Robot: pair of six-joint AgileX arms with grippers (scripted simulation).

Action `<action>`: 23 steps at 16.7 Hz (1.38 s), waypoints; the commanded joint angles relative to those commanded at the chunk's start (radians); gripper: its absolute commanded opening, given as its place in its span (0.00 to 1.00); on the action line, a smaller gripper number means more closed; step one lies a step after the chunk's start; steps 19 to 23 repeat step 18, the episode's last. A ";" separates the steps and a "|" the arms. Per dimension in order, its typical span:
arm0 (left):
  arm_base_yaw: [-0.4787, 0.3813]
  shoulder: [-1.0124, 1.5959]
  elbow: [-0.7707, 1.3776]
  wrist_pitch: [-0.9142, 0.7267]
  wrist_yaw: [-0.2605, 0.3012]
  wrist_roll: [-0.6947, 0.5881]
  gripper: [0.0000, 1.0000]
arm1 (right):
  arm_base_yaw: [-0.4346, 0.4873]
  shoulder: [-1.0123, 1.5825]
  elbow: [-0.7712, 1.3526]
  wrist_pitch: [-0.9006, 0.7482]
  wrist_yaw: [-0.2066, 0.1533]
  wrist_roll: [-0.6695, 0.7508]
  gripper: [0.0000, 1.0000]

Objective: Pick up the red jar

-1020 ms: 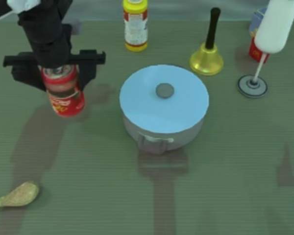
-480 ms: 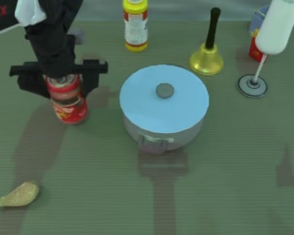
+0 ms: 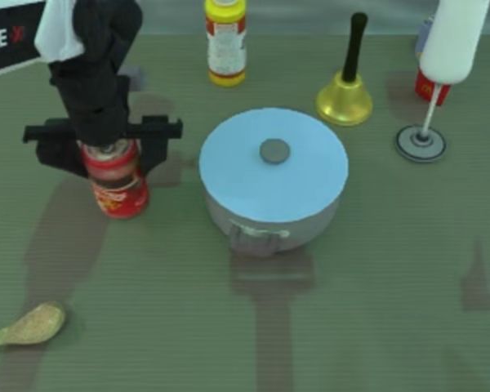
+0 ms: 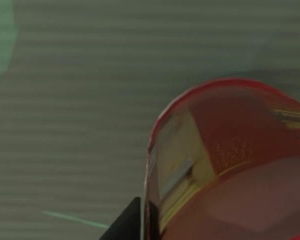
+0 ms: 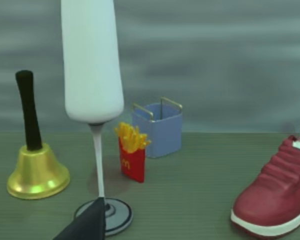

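Note:
The red jar [image 3: 117,184] stands upright at the table's left, with its red label and white-yellow marks facing the top view. My left gripper [image 3: 106,145] comes down from above and is shut on the jar's top, so the lid is hidden under the black fingers. I cannot tell whether the jar's base touches the table. In the left wrist view the red jar [image 4: 230,165] fills the lower right of the picture, with one dark fingertip [image 4: 127,225] against its side. My right arm is out of the top view. Its wrist view shows only one dark fingertip [image 5: 92,222], well off centre, with nothing held.
A grey pot with a blue lid [image 3: 273,167] sits mid-table, right of the jar. Behind stand a yellow-capped bottle [image 3: 226,41], a gold bell [image 3: 344,98], a white wine glass [image 3: 453,41] and a fries box [image 5: 131,157]. A wooden spoon [image 3: 28,325] lies front left. A red shoe [image 5: 280,185] lies near the right arm.
The left gripper has shifted a little right with the jar. The jar is about as upright as before and now looks smaller and lower. The right arm has not moved.

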 joint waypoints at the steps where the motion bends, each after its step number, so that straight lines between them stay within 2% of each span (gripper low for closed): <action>1: 0.000 0.000 0.000 0.000 0.000 0.000 0.15 | 0.000 0.000 0.000 0.000 0.000 0.000 1.00; 12: 0.000 0.000 0.000 0.000 0.000 0.000 0.98 | 0.000 0.000 0.000 0.000 0.000 0.000 1.00; 23: 0.000 0.000 0.000 0.000 0.000 0.000 1.00 | 0.000 0.000 0.000 0.000 0.000 0.000 1.00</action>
